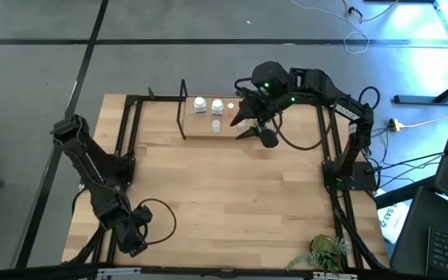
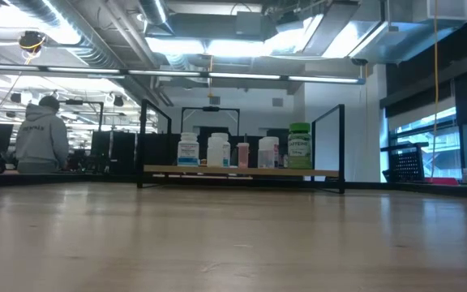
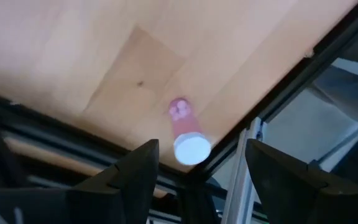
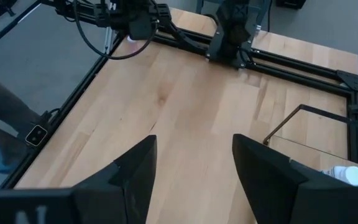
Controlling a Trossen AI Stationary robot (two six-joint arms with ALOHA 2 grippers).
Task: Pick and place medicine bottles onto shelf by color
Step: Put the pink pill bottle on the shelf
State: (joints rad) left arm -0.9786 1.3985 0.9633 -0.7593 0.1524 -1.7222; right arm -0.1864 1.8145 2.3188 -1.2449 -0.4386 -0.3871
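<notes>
Left gripper [image 3: 194,177] hangs at the table's [image 1: 232,194] near left corner, jaws wide, directly above a pink bottle [image 3: 186,132] standing upright (white cap on top). Farther off, right gripper [image 1: 249,122], jaws wide and empty, hovers beside the stocked shelf [image 1: 197,128].

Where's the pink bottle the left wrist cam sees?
The pink bottle stands upright at the table's near-left corner, beside the black frame rail, just ahead of the open left gripper.
</notes>
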